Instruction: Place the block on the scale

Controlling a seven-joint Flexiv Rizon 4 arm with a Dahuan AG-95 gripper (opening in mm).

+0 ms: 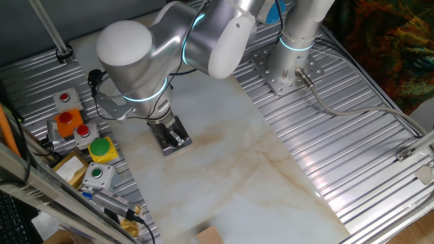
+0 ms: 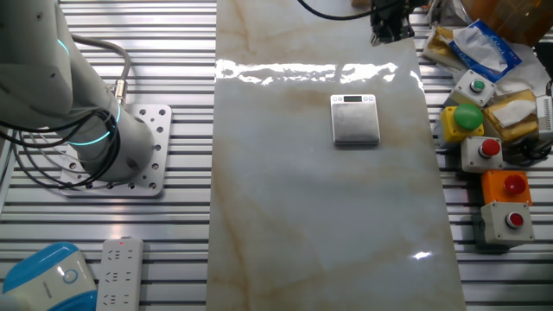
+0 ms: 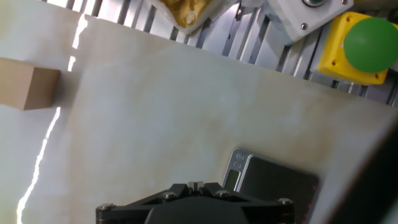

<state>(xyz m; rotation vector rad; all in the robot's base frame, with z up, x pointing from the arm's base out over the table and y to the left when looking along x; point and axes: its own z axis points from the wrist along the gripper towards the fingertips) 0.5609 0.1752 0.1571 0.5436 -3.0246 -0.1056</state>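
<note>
The block (image 3: 28,87) is a plain tan wooden cube lying on the marble top at the left of the hand view. It also shows cut off at the bottom edge of one fixed view (image 1: 210,235). The scale (image 2: 356,118), dark-topped with a small display, lies flat on the marble; it shows in the hand view (image 3: 270,186) and under the arm (image 1: 178,141). My gripper (image 3: 195,185) is shut and empty, raised over the marble beside the scale and well away from the block. It shows at the top edge of the other fixed view (image 2: 390,30).
Push-button boxes line the marble's side: a yellow box with a green button (image 3: 364,43), red and orange ones (image 2: 505,186). A yellowish box with a white label (image 2: 514,112) lies among them. The robot base (image 2: 130,155) and a power strip (image 2: 117,276) stand on the opposite side.
</note>
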